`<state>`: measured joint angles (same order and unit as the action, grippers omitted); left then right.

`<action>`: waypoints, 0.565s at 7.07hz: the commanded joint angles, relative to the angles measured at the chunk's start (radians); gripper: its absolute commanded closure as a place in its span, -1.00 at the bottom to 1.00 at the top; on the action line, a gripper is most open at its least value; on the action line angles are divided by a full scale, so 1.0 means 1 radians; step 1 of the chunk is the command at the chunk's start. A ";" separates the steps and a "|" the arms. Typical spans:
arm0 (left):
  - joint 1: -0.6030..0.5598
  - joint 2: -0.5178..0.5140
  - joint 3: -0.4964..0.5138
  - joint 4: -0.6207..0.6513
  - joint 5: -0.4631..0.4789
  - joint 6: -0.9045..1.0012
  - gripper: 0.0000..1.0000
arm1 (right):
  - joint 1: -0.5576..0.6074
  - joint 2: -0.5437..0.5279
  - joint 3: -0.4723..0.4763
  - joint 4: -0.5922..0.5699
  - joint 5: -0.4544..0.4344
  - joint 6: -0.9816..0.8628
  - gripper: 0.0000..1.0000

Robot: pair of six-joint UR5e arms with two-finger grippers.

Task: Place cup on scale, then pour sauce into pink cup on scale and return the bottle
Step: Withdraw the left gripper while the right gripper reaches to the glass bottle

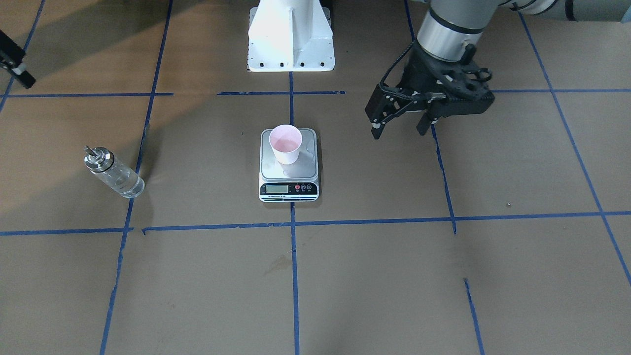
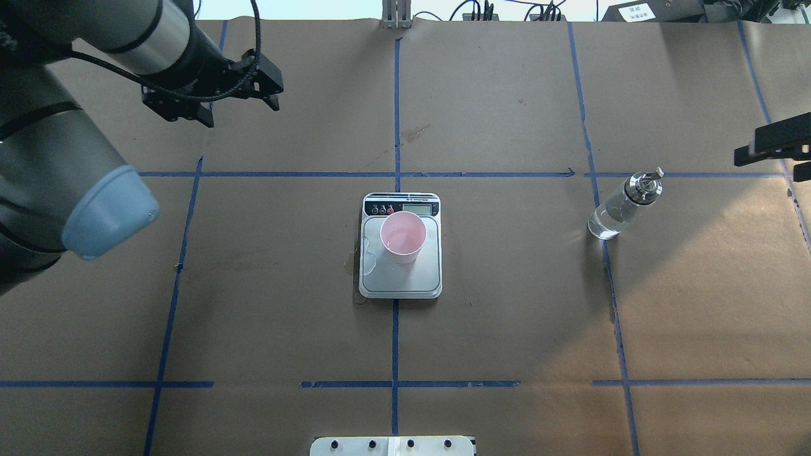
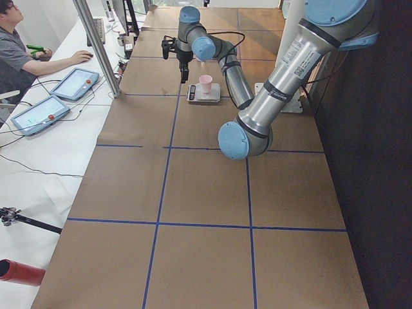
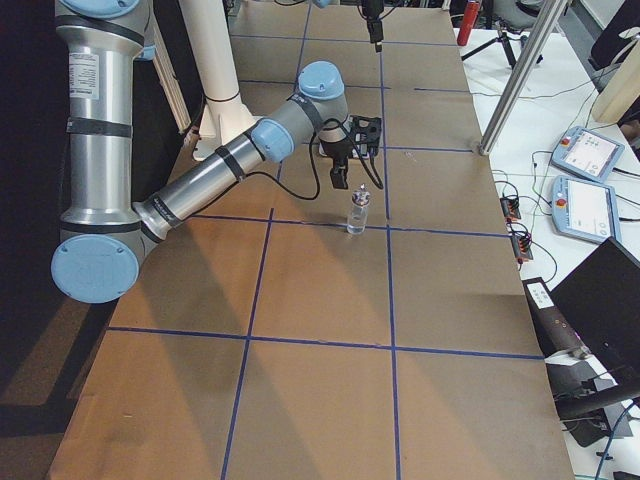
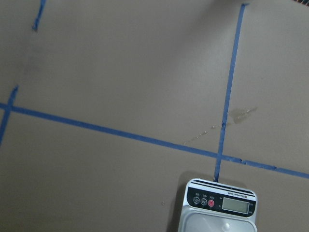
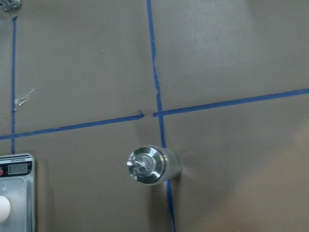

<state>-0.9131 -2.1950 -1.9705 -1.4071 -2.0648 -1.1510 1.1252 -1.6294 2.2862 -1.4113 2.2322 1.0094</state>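
Note:
The pale pink cup (image 1: pixel 285 143) stands upright on the scale's steel plate (image 1: pixel 288 172), toward its back half; both also show in the overhead view, cup (image 2: pixel 403 236) and scale (image 2: pixel 405 282). The cup is empty, and a shiny reflection shows on the plate (image 2: pixel 367 254). The glass bottle (image 1: pixel 114 173) with its silver cap stands alone on the paper on my right side (image 2: pixel 624 206), below the right wrist camera (image 6: pixel 152 164). My left gripper (image 1: pixel 400 132) is open and empty, well away from the scale. My right gripper (image 2: pixel 773 161) is open and empty, just beyond the bottle.
The white robot base (image 1: pixel 291 34) stands behind the scale. Blue tape lines (image 2: pixel 396 174) grid the brown paper. In the exterior left view an operator (image 3: pixel 19 58) sits beside tablets (image 3: pixel 48 112) off the table's far side.

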 commanded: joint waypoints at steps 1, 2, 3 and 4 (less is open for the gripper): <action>-0.108 0.095 -0.044 0.013 -0.014 0.196 -0.99 | -0.270 -0.009 0.010 0.145 -0.327 0.228 -1.00; -0.153 0.127 -0.044 0.014 -0.018 0.280 -0.99 | -0.366 -0.039 0.010 0.179 -0.465 0.244 -1.00; -0.186 0.153 -0.042 0.014 -0.018 0.354 -0.99 | -0.471 -0.087 0.006 0.234 -0.618 0.300 -1.00; -0.210 0.176 -0.042 0.014 -0.018 0.396 -0.99 | -0.583 -0.111 -0.013 0.264 -0.807 0.330 -1.00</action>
<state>-1.0869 -2.0505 -2.0121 -1.3934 -2.0823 -0.8240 0.6807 -1.7022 2.2894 -1.1951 1.6453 1.2916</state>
